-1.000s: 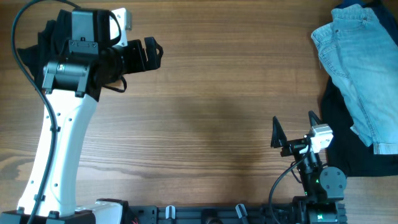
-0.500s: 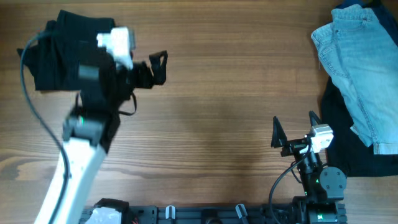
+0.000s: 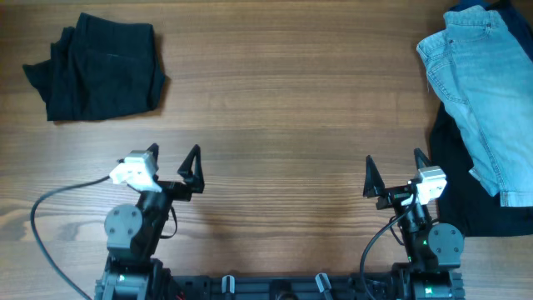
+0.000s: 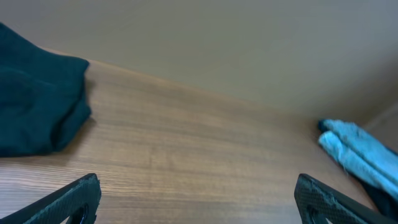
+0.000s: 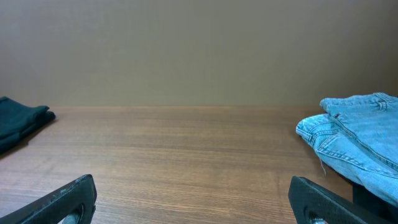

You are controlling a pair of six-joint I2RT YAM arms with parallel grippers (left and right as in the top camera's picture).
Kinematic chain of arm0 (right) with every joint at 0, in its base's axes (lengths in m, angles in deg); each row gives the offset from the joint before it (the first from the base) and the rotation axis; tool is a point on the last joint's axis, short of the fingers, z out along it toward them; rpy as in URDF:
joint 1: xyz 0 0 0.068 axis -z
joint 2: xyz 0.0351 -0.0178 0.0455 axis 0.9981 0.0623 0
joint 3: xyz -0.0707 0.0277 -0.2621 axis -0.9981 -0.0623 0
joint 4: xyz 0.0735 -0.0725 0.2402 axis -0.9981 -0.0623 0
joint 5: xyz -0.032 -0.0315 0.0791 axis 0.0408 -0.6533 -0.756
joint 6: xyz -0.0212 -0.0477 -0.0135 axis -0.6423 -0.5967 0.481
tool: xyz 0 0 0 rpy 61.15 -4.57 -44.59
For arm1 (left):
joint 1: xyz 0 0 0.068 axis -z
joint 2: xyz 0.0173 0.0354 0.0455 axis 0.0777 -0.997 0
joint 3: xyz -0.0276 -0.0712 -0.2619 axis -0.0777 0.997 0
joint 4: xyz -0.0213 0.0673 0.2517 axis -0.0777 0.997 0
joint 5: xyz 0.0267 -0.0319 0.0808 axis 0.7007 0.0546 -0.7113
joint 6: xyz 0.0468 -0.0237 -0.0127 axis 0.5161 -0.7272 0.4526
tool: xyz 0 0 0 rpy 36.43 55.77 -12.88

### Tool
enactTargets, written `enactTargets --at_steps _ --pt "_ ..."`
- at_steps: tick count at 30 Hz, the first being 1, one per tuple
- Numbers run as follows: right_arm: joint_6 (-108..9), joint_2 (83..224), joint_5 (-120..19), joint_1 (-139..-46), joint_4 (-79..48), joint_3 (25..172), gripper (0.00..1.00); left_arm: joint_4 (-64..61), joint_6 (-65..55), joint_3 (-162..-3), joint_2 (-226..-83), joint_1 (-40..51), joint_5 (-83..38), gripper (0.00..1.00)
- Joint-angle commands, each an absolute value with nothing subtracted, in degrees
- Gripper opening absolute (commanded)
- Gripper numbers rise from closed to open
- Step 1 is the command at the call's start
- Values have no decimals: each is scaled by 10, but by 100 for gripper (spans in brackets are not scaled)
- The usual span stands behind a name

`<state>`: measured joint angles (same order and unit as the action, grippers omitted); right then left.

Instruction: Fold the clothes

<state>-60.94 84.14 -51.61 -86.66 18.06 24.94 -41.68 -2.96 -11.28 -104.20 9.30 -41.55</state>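
While both jaws gape empty, the wood table (image 3: 291,108) — beige wall (image 5: 186,50) behind — bears folded shorts (image 3: 96,65).

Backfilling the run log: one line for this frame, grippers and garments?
left gripper: open, empty | right gripper: open, empty | black shorts: folded bundle, far-left corner | jeans: heaped, right edge, atop black garment

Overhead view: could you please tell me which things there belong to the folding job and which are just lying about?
Belong to the job:
- shorts, a folded black bundle on the left
- left hand, open, empty
- right hand, open, empty

Just lying about:
- jeans, on the right
- black garment, partly under the jeans
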Motion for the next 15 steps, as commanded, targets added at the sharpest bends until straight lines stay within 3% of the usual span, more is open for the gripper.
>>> enactTargets --at_steps 1,15 --pt "-603 837 -510 -869 182 249 100 -417 -51 -81 -971 74 -432 100" --pt "-603 837 -510 -869 182 249 100 -354 -51 -33 -852 74 -489 100"
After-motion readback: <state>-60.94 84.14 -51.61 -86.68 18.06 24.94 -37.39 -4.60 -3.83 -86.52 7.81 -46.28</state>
